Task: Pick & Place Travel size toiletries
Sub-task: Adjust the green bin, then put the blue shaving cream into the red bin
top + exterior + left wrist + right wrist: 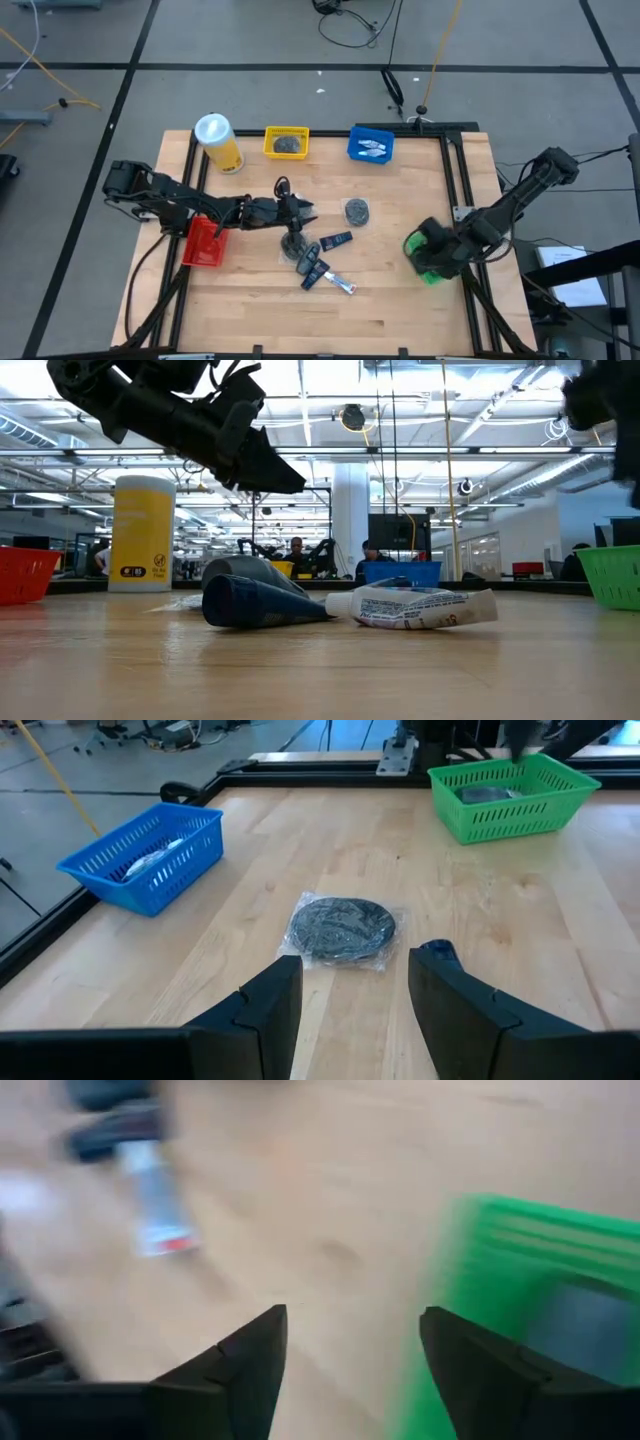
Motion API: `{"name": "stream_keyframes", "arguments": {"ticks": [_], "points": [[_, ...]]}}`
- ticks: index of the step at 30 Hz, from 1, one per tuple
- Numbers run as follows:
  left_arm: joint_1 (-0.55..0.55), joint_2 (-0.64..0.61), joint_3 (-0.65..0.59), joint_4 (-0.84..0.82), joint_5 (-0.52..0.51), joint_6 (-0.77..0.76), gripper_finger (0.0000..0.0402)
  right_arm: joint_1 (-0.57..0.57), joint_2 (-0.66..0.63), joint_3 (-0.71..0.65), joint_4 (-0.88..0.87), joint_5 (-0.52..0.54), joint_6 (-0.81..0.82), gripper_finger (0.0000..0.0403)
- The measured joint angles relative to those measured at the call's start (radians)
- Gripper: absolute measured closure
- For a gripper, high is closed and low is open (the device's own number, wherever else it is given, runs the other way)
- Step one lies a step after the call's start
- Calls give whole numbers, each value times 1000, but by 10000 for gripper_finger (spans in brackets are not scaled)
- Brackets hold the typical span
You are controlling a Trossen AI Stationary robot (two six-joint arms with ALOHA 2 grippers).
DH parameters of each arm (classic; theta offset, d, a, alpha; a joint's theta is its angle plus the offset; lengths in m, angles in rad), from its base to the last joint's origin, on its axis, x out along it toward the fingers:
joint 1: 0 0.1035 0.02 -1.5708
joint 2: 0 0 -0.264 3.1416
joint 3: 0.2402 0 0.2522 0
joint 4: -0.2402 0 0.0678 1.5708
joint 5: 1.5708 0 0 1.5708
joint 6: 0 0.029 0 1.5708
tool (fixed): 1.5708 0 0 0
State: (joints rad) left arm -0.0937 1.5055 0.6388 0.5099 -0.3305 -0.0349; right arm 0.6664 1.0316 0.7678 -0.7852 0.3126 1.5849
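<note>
Overhead, going left to right across the wooden surface [400, 300]: red bin [205, 243] at the left edge, partly under the left arm. Yellow white-lidded canister [219, 142] stands upright near the far edge, then a yellow bin [286, 142] with a grey item inside, then a blue bin [371, 146] holding white-blue tubes.

Left end effector [305, 213] reaches toward mid-surface. Its wrist view shows the two dark fingers [270, 1010] spread, nothing between them. Just beyond the fingertips lies a round grey disc [341, 928] in clear wrap, flat on the wood, not touched. A dark blue item pokes out beside one finger; cannot tell what it is.

Mid-surface, nearer the front: a loose cluster of toiletries [318, 264], dark blue-black bottles and one white tube [342, 285], lying on their sides, some touching. From the low view, a dark bottle [262, 602] lies cap-end away from a crumpled white tube [420, 606], the two close or touching; cannot tell which.

Right side: green bin [428, 256] near the right edge, a grey item inside it per the left wrist view. Right end effector [443, 250] is over or just beside that bin. Its wrist view is blurred; fingers [250, 1365] stand apart, empty, green bin wall ahead on one side.
</note>
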Motion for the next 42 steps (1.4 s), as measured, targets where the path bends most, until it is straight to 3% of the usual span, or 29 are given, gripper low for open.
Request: {"name": "stream_keyframes", "arguments": {"ticks": [4,8,12,16,19,23,25,29,33,37,42], "points": [[0,0,0,15,0,-2,220,-100,138,-28,200,-73,-164,216],[0,0,0,15,0,-5,220,-184,273,-29,152,-109,-186,252],[0,0,0,15,0,-4,220,-235,313,-29,79,-88,-202,284],[0,0,0,11,16,-4,220,-255,293,-29,74,-20,-238,308],[-6,0,0,11,16,-3,220,-252,265,-30,181,89,-349,319],[-22,-4,0,1,16,26,220,-239,277,-33,446,261,-658,325],[-34,-30,0,-52,13,36,220,-241,300,-63,660,279,-865,325],[-60,-100,37,-201,-24,26,220,-260,389,-171,1152,287,-1188,318],[-79,-122,82,-254,-5,73,220,-303,477,-261,1507,288,-1311,287],[-77,-115,89,-171,128,65,220,-354,505,-329,1612,289,-1317,235],[-61,-24,90,-60,43,-2,219,-366,504,-438,1669,296,-1316,172]]}}
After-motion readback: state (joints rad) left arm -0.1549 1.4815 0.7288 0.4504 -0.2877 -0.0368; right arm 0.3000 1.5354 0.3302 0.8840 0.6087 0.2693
